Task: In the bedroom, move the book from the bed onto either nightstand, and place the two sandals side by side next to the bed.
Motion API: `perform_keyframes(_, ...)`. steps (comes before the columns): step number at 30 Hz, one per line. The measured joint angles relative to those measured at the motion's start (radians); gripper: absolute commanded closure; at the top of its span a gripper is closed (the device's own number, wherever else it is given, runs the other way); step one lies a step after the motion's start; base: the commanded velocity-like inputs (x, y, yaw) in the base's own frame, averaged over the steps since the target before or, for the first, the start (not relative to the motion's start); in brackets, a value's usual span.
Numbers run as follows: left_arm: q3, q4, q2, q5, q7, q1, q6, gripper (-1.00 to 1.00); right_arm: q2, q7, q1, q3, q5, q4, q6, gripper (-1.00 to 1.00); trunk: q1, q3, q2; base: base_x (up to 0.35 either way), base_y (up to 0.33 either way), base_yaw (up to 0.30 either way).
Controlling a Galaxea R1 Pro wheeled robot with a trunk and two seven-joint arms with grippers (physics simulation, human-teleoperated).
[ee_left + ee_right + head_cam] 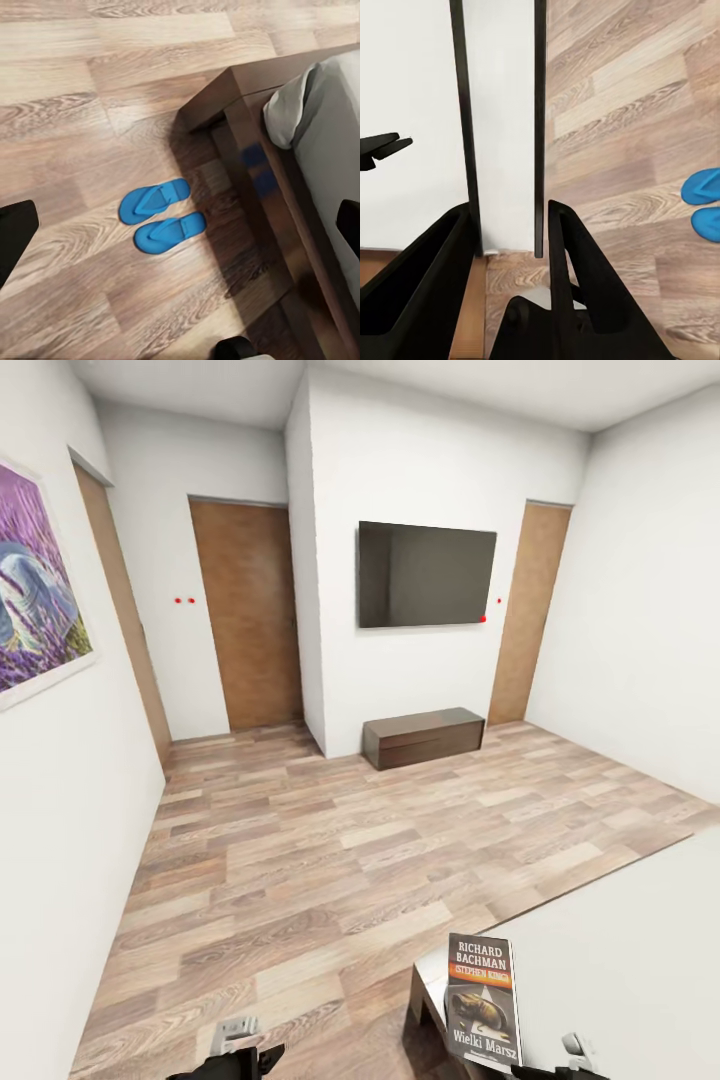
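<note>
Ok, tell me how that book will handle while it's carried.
The book looks thick but probably light, so the right gripper should carry it easily. Held upright and pinched across its covers, it may flex or slip if swung quickly.

The book (483, 1002) cover reads "RICHARD BACHMAN", "STEPHEN KING", "Wielki Marsz".

Right gripper (506, 247) clamps the book (483, 1000) (edge-on between its fingers); left gripper (240, 1050) low.
</note>
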Motion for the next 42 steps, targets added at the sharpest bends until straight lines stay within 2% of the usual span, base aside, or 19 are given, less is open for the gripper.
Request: perform_keyframes(42,0.000,0.000,0.000,0.000,0.000,0.000,0.000,-1.00,0.000,-0.001,0.000,0.000,-0.002,0.000,0.000,1.00,0.000,0.000,0.000,0.000,0.000,0.250)
